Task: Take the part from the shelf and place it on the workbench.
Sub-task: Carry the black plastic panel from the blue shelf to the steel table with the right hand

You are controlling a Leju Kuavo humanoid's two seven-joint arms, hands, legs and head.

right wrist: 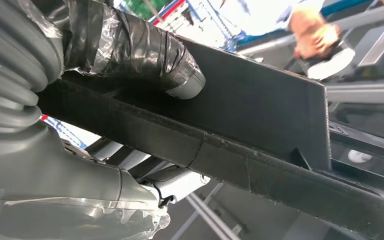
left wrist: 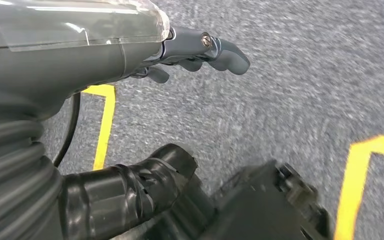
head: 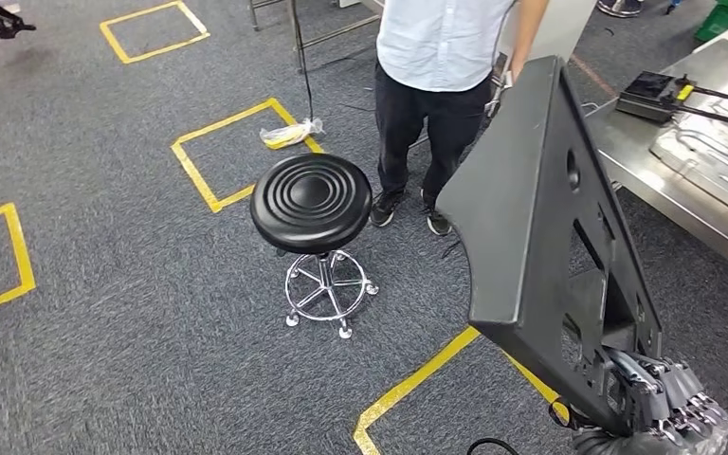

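A large black triangular part [head: 531, 218] with cut-outs stands upright at the right of the head view. My right hand [head: 668, 403] grips its lower corner. In the right wrist view the thumb [right wrist: 150, 55] presses on the part's flat black face [right wrist: 260, 105], with the lighter fingers wrapped under its edge. The steel workbench [head: 664, 180] lies at the far right, beyond the part. My left hand [left wrist: 200, 50] hangs over the grey carpet with its fingers slightly curled and nothing in them.
A black round stool [head: 311, 204] on a chrome wheeled base stands mid-floor. A person [head: 441, 57] in a light shirt stands just behind the part. Yellow tape squares [head: 237, 152] mark the carpet. On the workbench lie a black device [head: 652, 95] and a pressed metal sheet [head: 720, 156].
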